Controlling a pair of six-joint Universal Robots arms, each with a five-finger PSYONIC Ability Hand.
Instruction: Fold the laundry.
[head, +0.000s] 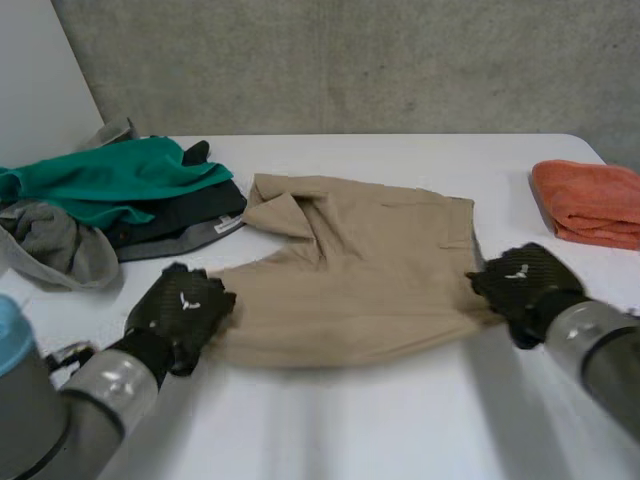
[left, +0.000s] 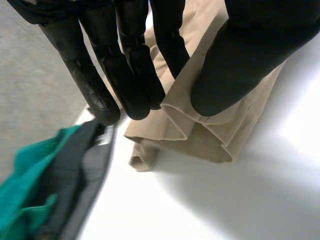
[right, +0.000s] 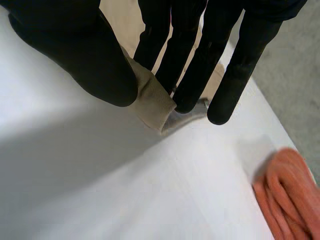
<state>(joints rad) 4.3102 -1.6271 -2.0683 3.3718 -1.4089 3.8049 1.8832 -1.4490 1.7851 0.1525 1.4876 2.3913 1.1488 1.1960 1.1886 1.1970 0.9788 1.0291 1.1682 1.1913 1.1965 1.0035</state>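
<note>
A: Where's the laundry at rn?

B: The tan garment is spread out, with its far part lying on the white table and its near edge held up. Its far-left part is turned over on itself, so there's a flap on top.

A: And the robot hands?

B: Both are on it. The left robot hand is at the garment's near-left corner and the right robot hand is at its near-right corner.

A: Grasping, or just resting?

B: Grasping, both of them. In the left wrist view there's a doubled-up edge of the tan cloth pinched btwn the thumb and fingers. The layers show at the fold just past the fingertips. Right wrist view is the same deal: a small folded corner nipped btwn thumb and fingers, w/ the rest of the cloth running back under the palm.

A: Anything else around it?

B: There's a pile to the garment's left. A green cloth sits on top of a dark grey piece, which is just beside the tan flap. A lighter grey item is further left of that. Right of the garment, apart from it, is a folded orange towel.
</note>
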